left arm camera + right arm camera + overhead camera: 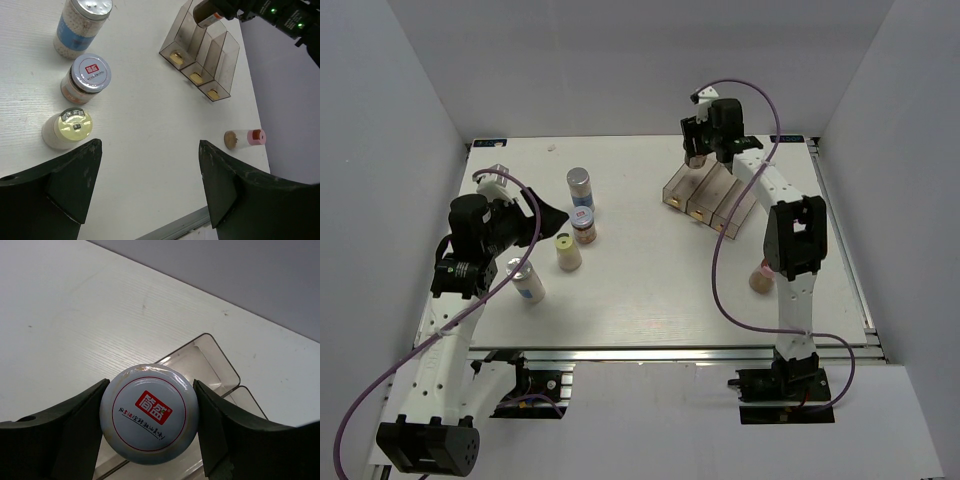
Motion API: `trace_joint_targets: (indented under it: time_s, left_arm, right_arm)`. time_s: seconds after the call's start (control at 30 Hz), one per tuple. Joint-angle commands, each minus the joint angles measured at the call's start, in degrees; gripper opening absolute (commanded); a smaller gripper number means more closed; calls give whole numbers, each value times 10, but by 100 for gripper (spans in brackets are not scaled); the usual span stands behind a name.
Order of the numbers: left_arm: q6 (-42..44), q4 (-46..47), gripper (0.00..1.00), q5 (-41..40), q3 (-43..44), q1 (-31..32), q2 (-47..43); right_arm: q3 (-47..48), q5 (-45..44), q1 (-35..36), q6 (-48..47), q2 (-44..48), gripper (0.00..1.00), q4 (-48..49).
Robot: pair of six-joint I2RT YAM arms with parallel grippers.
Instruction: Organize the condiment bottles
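A dark brown bottle is being pinched at its red-marked lid by the right jaws, over the tray. It is being judged light, rigid and slick, safest gripped across the lid. Its body is being hidden beneath that lid in the right wrist view. The left jaws are being held spread, empty.

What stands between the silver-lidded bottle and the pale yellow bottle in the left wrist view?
A brown bottle with a pale, red-marked lid stands upright there, as that view shows.
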State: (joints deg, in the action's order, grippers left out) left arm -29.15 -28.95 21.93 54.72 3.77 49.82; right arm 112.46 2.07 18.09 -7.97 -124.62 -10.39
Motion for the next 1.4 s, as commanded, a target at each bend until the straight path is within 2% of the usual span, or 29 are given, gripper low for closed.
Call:
trace_joint_targets:
  time_s: [0.0,0.3,0.43,0.6,0.73,0.8,0.83,0.9,0.93,1.0,1.03,1.17,1.2,1.3,1.33,1.37]
  left_arm:
    - [-6,2,88,8,-7,0,-6]
    - [-18,14,88,14,-24,-1,-3]
    - [-16,14,94,13,-26,-1,6]
    - [-13,8,98,0,-22,-1,25]
    - [-9,11,98,-9,-15,-1,36]
    - [-9,14,98,-15,-10,3,47]
    - [-9,14,98,-18,-8,5,51]
    - [-6,14,98,-37,3,23,62]
    - [-3,13,98,-47,7,31,76]
    - [5,8,98,-79,26,58,92]
    - [8,6,98,-92,33,67,110]
    - [22,4,98,-149,66,100,151]
    - [26,6,97,-159,71,106,158]
    - [43,9,90,-204,90,113,185]
    - [50,8,84,-210,102,114,194]
    - [63,2,81,-244,109,116,204]
  right_arm:
    - [52,-21,-5,-12,2,0,86]
    - [52,-37,-13,-27,-35,0,98]
    - [40,-31,-14,-32,-49,0,114]
    - [35,-26,-14,-43,-67,0,123]
    - [30,-26,-15,-50,-73,16,125]
    - [28,-26,-17,-48,-72,30,123]
    - [28,-26,-17,-47,-72,46,122]
    - [28,-26,-18,-46,-68,62,120]
    - [28,-26,-19,-45,-66,76,119]
    - [26,-26,-22,-43,-56,87,113]
    - [26,-16,-23,-40,-52,89,111]
    - [15,11,-38,-15,-16,88,105]
    - [14,17,-44,-6,1,87,79]
    - [-12,68,-57,-6,58,75,58]
    - [-27,126,-61,-11,78,57,55]
    - [-46,166,-67,-20,100,43,53]
